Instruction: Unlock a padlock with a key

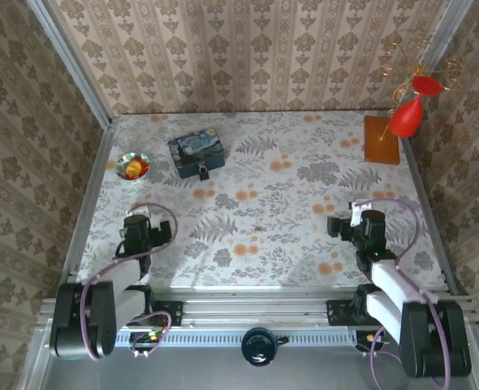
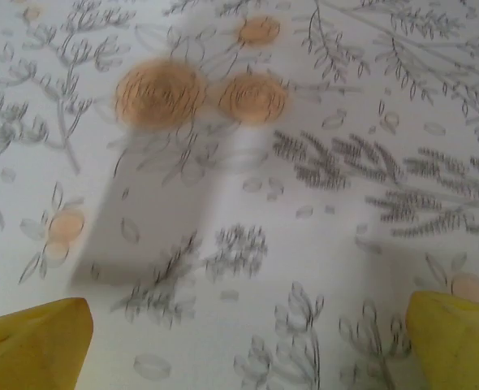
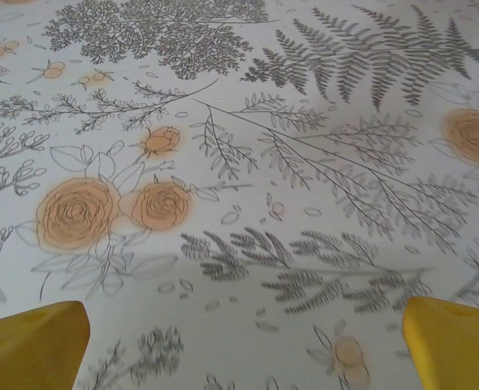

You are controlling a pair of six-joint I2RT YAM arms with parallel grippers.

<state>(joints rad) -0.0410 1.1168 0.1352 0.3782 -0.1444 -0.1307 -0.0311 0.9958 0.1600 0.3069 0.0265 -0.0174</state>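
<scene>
Padlock [image 1: 202, 172]: small dark body on the far left part of the table [image 1: 256, 203], at the near edge of the blue tin [image 1: 197, 151]; touching it or just beside it, not resolvable from the top view. Shackle visible as a small loop.

Blue tin: rectangular, printed with a swirling night sky, lying flat and turned slightly askew to the table edges. Small shiny bowl [image 1: 133, 166] with red and yellow contents to its left, apart from it, near the left wall.

Left gripper [image 1: 138, 221]: low over the near left part of the table, well short of the padlock. On the left wrist view [image 2: 239, 345], jaws spread wide, yellow fingertips [image 2: 30, 345] at the two bottom corners, bare flowered cloth between them, nothing gripped.

Right gripper [image 1: 347, 223]: low over the near right part of the table, well apart from the padlock and from the left gripper. On the right wrist view [image 3: 239, 345], jaws likewise spread wide, yellow fingertips [image 3: 455, 341] at the bottom corners, printed cloth between them, nothing gripped.

Far right corner: orange-brown board [image 1: 382, 139] flat on the table, with a red ornament [image 1: 407, 116] on curled gold wire above it.
</scene>
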